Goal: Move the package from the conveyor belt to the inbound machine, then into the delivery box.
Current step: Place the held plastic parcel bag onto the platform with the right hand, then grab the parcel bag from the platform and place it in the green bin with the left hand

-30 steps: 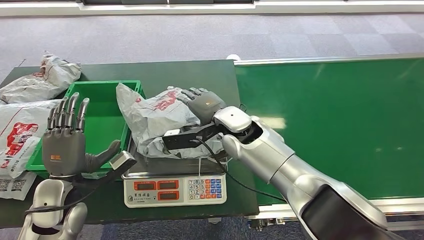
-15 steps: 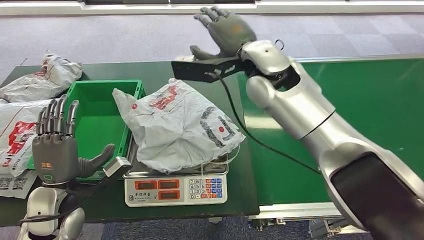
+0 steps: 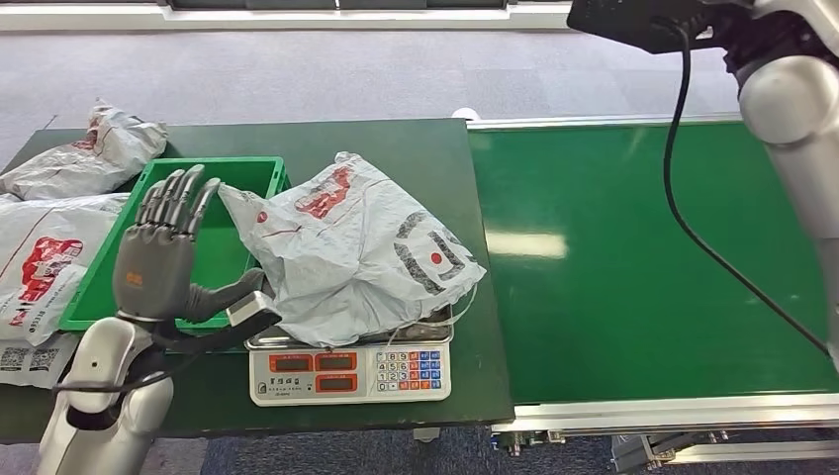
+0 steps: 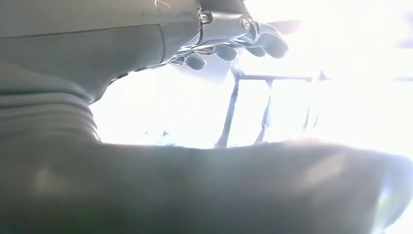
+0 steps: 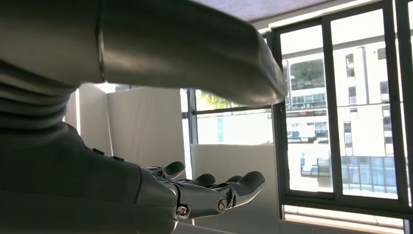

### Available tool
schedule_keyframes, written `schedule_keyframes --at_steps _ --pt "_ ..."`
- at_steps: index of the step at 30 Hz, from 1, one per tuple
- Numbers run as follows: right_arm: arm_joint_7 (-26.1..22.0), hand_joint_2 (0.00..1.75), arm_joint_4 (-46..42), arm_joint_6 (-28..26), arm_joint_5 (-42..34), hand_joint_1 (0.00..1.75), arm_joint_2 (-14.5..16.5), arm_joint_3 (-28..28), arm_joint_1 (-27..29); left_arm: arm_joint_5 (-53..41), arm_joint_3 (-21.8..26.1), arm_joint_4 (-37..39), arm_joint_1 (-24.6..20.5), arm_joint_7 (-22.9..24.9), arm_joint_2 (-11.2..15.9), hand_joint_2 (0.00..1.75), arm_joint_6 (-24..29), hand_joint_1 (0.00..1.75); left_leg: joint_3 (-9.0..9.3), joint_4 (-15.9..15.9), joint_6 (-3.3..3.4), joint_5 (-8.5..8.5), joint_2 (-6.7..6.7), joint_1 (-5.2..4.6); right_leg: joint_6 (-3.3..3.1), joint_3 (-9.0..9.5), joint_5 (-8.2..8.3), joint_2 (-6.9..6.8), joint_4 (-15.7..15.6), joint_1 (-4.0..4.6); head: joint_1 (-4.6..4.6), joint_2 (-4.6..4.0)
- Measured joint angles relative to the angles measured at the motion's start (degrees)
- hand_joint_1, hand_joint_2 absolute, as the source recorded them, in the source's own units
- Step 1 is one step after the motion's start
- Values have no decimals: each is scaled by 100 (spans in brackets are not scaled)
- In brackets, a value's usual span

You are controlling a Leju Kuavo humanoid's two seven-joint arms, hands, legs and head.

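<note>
The package (image 3: 356, 252) on the scale (image 3: 348, 371) is grey-white with red and dark grey printing; the scale body is off-white with red display windows and a keypad of white, blue and red keys. Left of the scale, the box (image 3: 104, 297) is bright green (the conveyor belt (image 3: 643, 257), right of the scale, is darker green with a silver frame). The left hand (image 3: 163, 262) is dark grey on a silver arm.

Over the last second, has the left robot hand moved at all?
Yes. The left robot hand has shifted right and away from the robot, over the green bin, nearing the package on the scale.
</note>
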Motion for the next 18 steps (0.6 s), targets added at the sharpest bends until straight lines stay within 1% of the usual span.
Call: schedule_keyframes --at_steps 1,3,5,7,8,9,10,11,13,14,16,18 --pt "-32 175 -154 -35 -110 0 -201 -26 145 136 -140 231 -312 -55 95 0 -300 0 -1 2 -2 5 -3 0 -1 0 5 -3 0 3 -1 0" --pt "-85 175 -534 -131 -369 0 -679 -112 556 473 -465 738 -1030 -163 311 0 -898 0 -4 7 -2 13 -14 5 -3 -2 12 -16 -2 10 -1 0" --pt "-122 175 -1031 -310 -711 0 -1294 -307 1231 886 -862 1288 -1866 -252 540 87 -1573 0 -8 15 0 16 -34 17 -3 8 14 -37 -7 21 1 0" --pt "-215 175 -1657 -564 -1055 0 -1992 -743 2296 1286 -1340 1845 -2734 -288 741 175 -2189 0 -16 20 2 14 -62 41 -3 22 14 -61 -17 34 2 0" --pt "-310 175 -2007 -691 -1120 0 -2297 -1094 2977 1467 -1597 2104 -3140 -277 817 175 -2450 0 -23 21 3 10 -71 52 -2 28 13 -70 -21 40 4 0" --pt "-441 175 -2348 -786 -1068 0 -2507 -1508 3701 1637 -1861 2344 -3499 -245 880 175 -2653 0 -28 20 4 5 -75 59 -2 28 13 -74 -25 42 4 0" --pt "-606 175 -2693 -857 -903 0 -2630 -1977 4456 1803 -2134 2571 -3831 -199 929 175 -2803 0 -35 18 5 0 -71 60 -1 24 11 -71 -25 41 3 0" --pt "-774 175 -3021 -923 -654 0 -2664 -2434 5184 1952 -2402 2780 -4125 -150 957 175 -2914 0 -41 15 5 -5 -65 61 0 18 9 -67 -25 40 3 0" --pt "-1027 175 -3580 -1117 -54 0 -2573 -3142 6414 2223 -2902 3139 -4586 -81 970 175 -3071 0 -46 9 5 -9 -55 59 -1 6 5 -59 -26 36 2 0" --pt "-1084 175 -3801 -1254 231 0 -2485 -3366 6903 2353 -3133 3293 -4752 -71 961 175 -3171 0 -46 7 5 -9 -53 57 -2 3 3 -58 -26 35 2 0" --pt "-1098 175 -4166 -1492 590 0 -2323 -3634 7668 2570 -3536 3536 -4974 -77 939 175 -3346 0 -47 4 4 -8 -47 51 -4 -6 0 -54 -23 30 2 0" --pt "-1038 175 -4462 -1586 686 0 -2219 -3828 8204 2702 -3856 3711 -5114 -71 931 175 -3420 0 -49 1 3 -8 -29 46 -5 -16 1 -38 -18 25 1 0"
